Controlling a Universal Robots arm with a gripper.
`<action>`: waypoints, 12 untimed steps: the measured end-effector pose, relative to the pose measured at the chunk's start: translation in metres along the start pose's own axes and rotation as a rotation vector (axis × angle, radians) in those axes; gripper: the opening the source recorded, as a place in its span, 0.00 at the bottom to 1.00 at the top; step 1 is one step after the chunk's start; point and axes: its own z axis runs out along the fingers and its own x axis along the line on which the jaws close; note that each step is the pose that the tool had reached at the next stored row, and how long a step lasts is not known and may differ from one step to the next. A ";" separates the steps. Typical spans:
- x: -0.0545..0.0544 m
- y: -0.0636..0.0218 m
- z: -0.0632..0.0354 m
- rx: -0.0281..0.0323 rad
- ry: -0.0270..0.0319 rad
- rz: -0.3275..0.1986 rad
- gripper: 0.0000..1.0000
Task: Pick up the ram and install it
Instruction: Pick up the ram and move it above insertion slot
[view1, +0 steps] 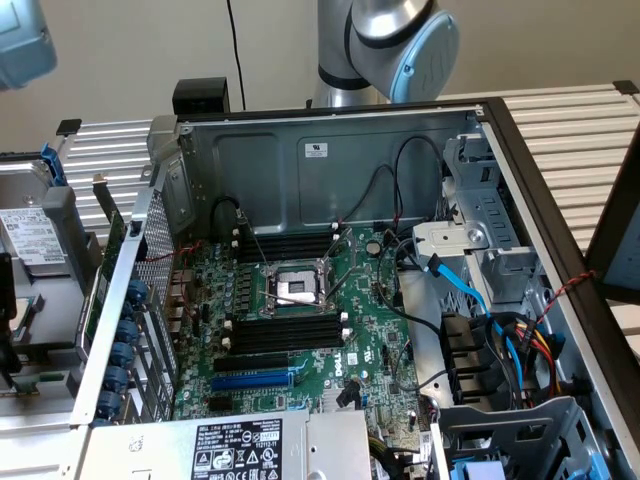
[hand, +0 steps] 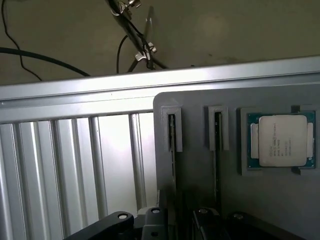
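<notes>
Hovering over the grey holder (hand: 195, 175), I have my hand (hand: 172, 222) open and empty, nearest the ram (hand: 172, 150) — it stands on edge in its slot beside a second stick (hand: 217, 145) and a CPU (hand: 282, 140).
</notes>
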 end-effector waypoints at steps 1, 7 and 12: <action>0.000 -0.0001 0.0000 0.0001 0.0000 0.000 0.27; 0.000 0.0000 0.0000 -0.0001 0.0001 0.000 0.27; 0.000 0.0000 -0.0001 0.0010 -0.0006 -0.016 0.27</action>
